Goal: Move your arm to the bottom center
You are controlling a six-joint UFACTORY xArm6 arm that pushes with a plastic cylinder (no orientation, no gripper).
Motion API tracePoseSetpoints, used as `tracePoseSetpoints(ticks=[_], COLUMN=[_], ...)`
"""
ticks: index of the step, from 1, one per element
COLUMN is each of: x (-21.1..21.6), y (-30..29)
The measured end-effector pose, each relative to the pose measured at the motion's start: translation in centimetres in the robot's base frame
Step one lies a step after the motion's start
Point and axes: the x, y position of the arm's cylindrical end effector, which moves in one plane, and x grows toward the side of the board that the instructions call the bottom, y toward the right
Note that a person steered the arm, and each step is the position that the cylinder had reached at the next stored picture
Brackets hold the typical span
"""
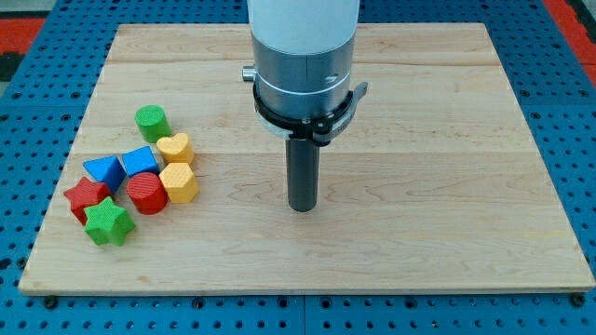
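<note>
My tip [302, 208], the lower end of the straight dark rod, rests on the pale wooden desk [447, 140] a little below the desk's middle and roughly central from left to right. No fingers are fitted to this arm; the rod grasps nothing and touches no block. The grey and white cylindrical arm body [303, 56] stands directly above the rod and reaches the view's top edge.

All blocks sit in one cluster at the view's left, well apart from my tip. The green cylinder block [151, 122] stands at the top of the cluster, slightly apart from the others. Just below and to its right lies the yellow heart-shaped block [175, 147]. Beneath that sits the yellow hexagonal block [179, 182], touching or nearly touching the red cylinder block [146, 193] on its left. Two blue blocks lie side by side: a blue cube-like block [141, 161] and a blue triangular block [102, 170] further left. The red star-shaped block [86, 196] is the leftmost, and the green star-shaped block [109, 222] is the lowest, just beside it.

The desk lies on a blue perforated surface [37, 37].
</note>
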Motion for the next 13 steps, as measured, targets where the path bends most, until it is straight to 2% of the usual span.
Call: tracePoseSetpoints(ticks=[9, 11, 13], x=[0.7, 3.5, 3.8], y=[1.0, 1.7, 1.8])
